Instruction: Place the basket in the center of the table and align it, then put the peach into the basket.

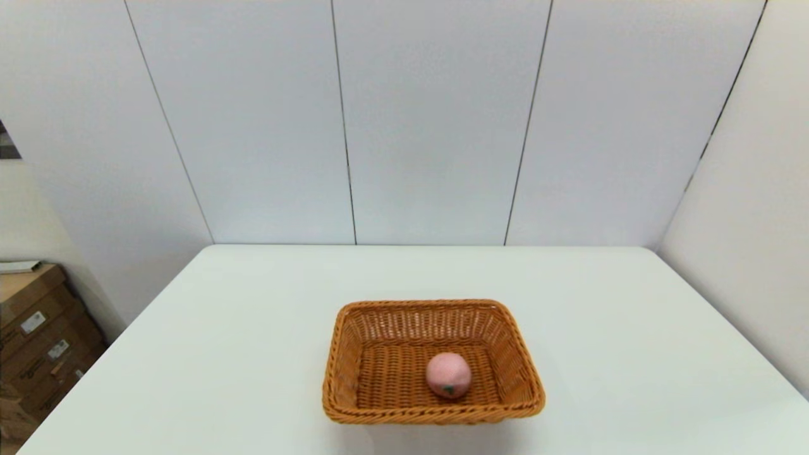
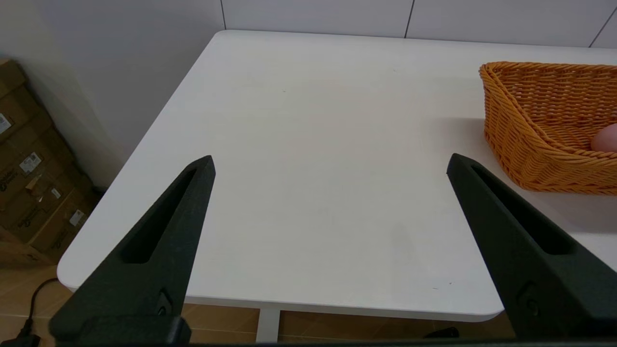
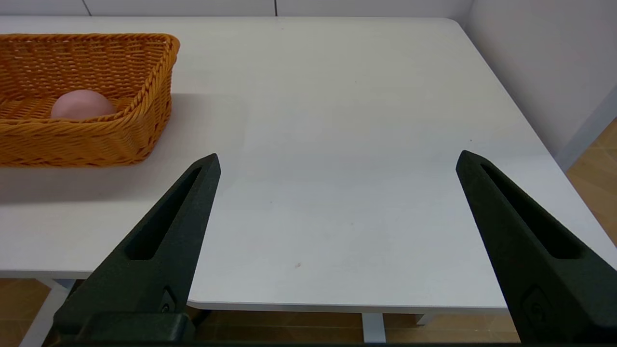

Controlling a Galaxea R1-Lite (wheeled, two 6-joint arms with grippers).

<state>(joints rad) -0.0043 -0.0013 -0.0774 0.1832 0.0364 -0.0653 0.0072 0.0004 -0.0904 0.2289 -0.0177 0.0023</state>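
Small pink toy peach (image 1: 448, 374) is seen lying inside the rectangular orange-brown wicker basket (image 1: 340, 370).
Both the left claw (image 2: 330, 164) and the right claw (image 3: 337, 161) are held spread wide and empty above the white desk (image 1: 600, 328); they are best kept clear of the basket.

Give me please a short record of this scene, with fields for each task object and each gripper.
basket: on the table, near the front middle, sides square to the table edges
peach: inside the basket, resting on its woven floor
table: white
left gripper: open, empty, parked back over the table's left front edge
right gripper: open, empty, parked back over the right front edge
task state: looks complete
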